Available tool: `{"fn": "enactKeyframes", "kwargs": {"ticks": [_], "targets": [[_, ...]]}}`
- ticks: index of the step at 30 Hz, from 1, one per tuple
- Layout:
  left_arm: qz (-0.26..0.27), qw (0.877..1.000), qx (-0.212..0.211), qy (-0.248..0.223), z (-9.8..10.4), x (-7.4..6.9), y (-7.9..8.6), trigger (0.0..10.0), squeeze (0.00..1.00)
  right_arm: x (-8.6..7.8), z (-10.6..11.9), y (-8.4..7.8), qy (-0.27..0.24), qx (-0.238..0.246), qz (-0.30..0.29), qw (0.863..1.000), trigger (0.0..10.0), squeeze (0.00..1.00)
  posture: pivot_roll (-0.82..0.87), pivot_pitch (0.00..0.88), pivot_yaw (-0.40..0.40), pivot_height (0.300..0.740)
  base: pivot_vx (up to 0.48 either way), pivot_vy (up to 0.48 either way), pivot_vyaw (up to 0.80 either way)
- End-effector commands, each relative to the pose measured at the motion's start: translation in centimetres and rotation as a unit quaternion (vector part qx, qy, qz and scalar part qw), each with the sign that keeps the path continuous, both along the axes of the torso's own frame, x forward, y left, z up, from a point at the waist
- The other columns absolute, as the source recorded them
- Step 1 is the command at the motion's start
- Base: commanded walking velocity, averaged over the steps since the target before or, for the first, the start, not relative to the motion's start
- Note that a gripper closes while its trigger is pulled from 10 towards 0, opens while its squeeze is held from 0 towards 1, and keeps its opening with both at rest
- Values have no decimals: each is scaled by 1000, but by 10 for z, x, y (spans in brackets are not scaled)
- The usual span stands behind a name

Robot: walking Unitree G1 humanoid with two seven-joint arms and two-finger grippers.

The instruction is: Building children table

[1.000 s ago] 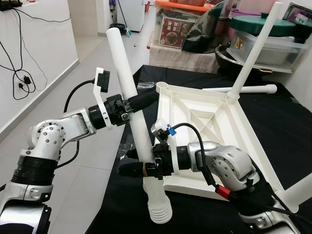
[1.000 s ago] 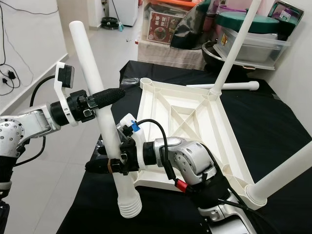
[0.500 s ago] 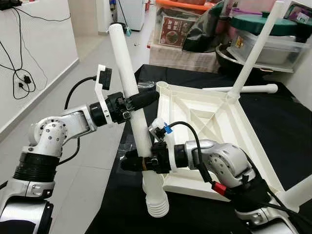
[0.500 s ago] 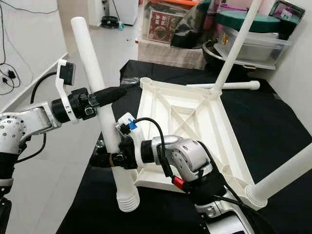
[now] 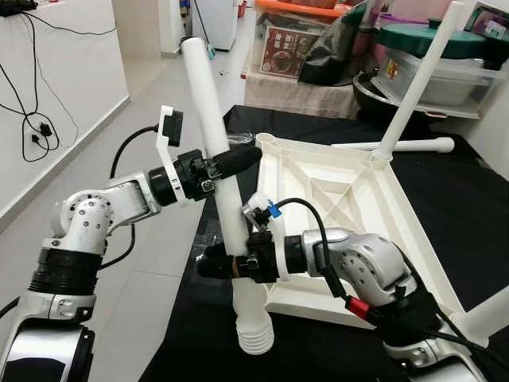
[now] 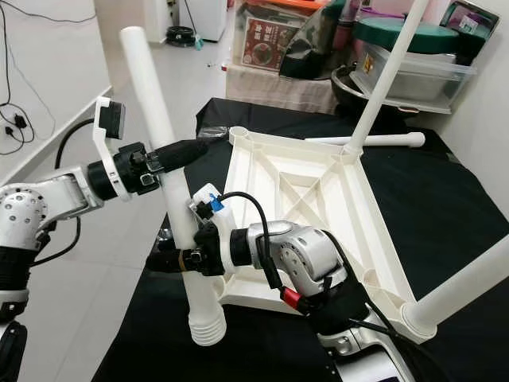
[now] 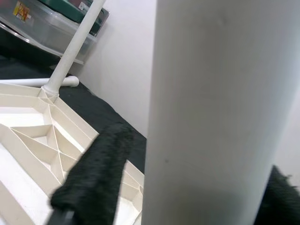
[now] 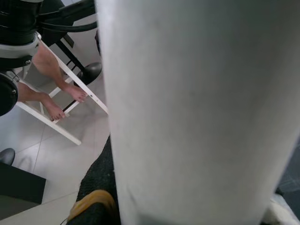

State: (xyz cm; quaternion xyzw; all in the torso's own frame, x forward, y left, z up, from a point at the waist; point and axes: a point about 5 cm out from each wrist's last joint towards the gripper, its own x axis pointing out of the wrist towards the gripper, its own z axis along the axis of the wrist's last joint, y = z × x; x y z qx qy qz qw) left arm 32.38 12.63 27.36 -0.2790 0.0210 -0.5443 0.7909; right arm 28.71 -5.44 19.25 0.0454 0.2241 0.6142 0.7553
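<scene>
A long white table leg (image 5: pixel 215 135) hangs tilted off the table's left edge, ribbed end (image 5: pixel 254 341) down. My left gripper (image 5: pixel 245 157) is shut on its upper half, and my right gripper (image 5: pixel 208 263) is shut on it lower down. The leg (image 7: pixel 211 112) runs close beside a black finger (image 7: pixel 93 173) in the left wrist view. The white tabletop (image 5: pixel 334 191) lies upside down on a black cloth (image 5: pixel 453 199). One fitted leg (image 5: pixel 413 83) stands at its far corner and another (image 5: pixel 487 314) at the near right. A loose leg (image 5: pixel 398 146) lies behind it.
Storage boxes and pots (image 5: pixel 429 56) crowd the back. Tiled floor (image 5: pixel 151 95) and a white wall with cables (image 5: pixel 36 127) lie to the left. In the right wrist view a person's bare feet (image 8: pixel 61 93) rest by a white chair frame.
The held leg has swung slightly more upright: its top moved a little right and its ribbed end a little left. Both grippers keep their hold.
</scene>
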Motion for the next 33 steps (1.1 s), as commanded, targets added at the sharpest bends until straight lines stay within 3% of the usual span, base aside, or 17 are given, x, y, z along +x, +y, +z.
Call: {"fn": "enactKeyframes", "kwargs": {"ticks": [1,5,6,7,8,15,17,29,33], "targets": [[-8,1000,1,-4,3,-1,-4,10000,1000,-3,7,6,-20,14,21,999,0,0,80,3,-77,740,0,0,0],[5,1000,4,-14,3,0,-2,10000,1000,-3,10,5,-23,21,19,999,0,0,81,0,-77,740,0,0,0],[10,1000,1,-14,4,1,0,10000,427,-3,10,5,-24,22,18,999,0,0,81,0,-76,740,0,0,0],[10,1000,1,-14,4,1,0,10000,427,-3,10,5,-24,22,18,999,0,0,81,0,-76,740,0,0,0],[20,1000,-2,-10,4,3,2,10000,0,-3,10,5,-24,24,16,999,0,0,81,0,-76,740,0,0,0],[27,1000,-13,-6,3,1,6,10000,0,0,11,1,-27,31,1,999,0,0,81,0,-73,740,0,0,0],[14,1000,-22,-9,1,-12,9,10000,0,7,15,-7,-30,43,-26,998,0,0,82,0,-73,740,0,0,0],[3,999,-43,-10,-8,-39,13,10000,0,19,20,-26,-46,45,-68,996,0,0,91,0,-79,740,0,0,0],[12,998,-60,-9,-12,-57,18,10000,0,32,29,-39,-67,55,-117,989,0,0,99,0,-83,740,0,0,0]]}}
